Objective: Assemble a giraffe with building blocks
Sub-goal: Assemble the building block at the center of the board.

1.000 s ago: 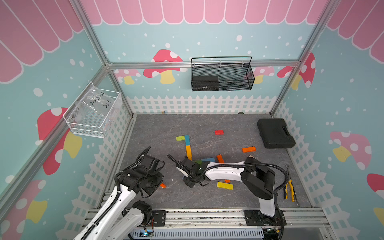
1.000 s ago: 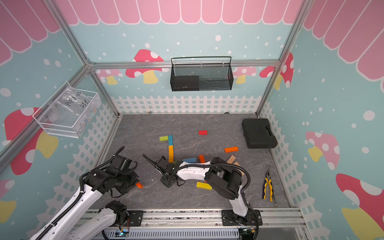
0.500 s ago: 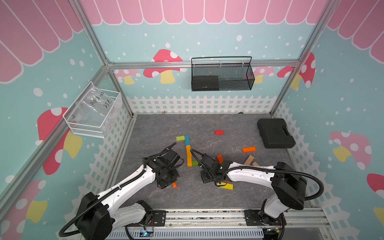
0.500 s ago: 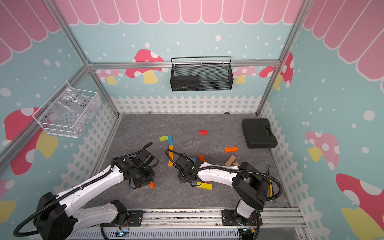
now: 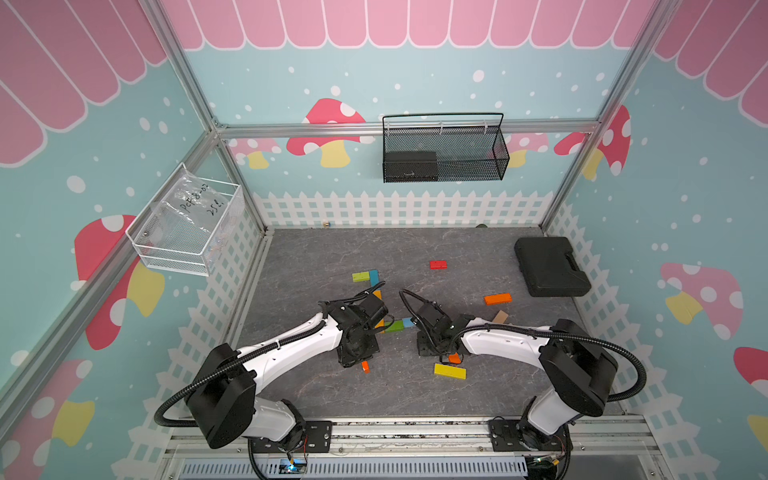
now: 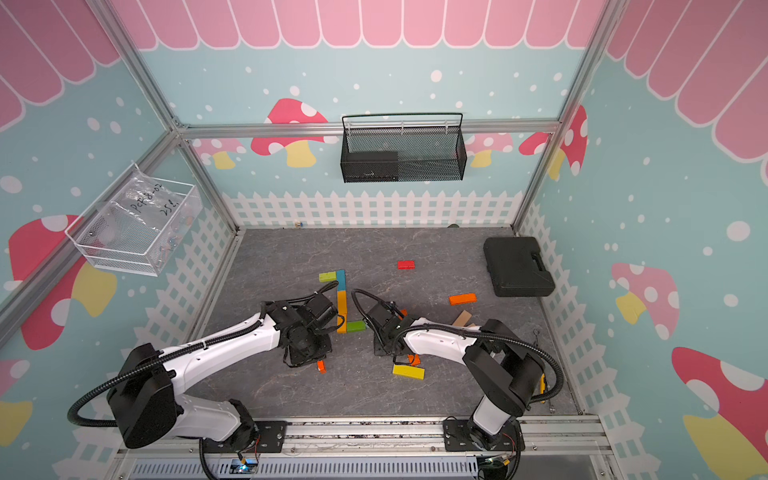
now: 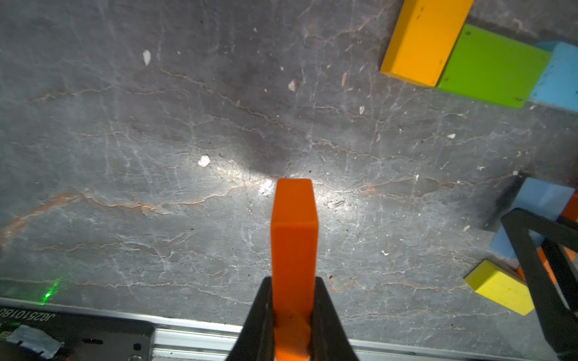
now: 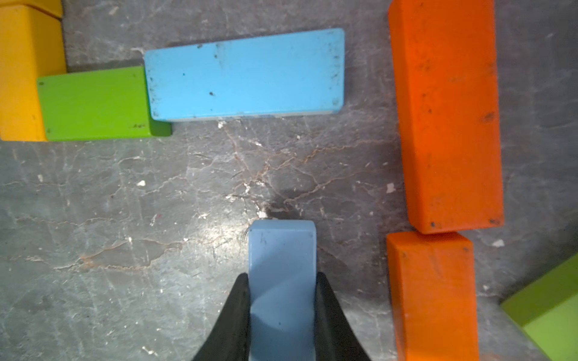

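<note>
Grey marbled floor [image 5: 316,257], centre frame: left gripper [image 7: 292,283] clamps an orange block [image 7: 294,225], right gripper [image 8: 281,279] a blue block [image 8: 281,250]; either arm, placing carelessly, could knock the laid row [image 5: 392,326] askew.

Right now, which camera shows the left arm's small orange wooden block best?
Left wrist view: the small orange wooden block stands large, clamped in the left end effector. Both top views show only its tip; the right wrist view misses it.

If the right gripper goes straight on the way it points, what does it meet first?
Probably the bare table, just ahead of its grey-blue block; the light blue block lies farther. Depth is unclear.
</note>
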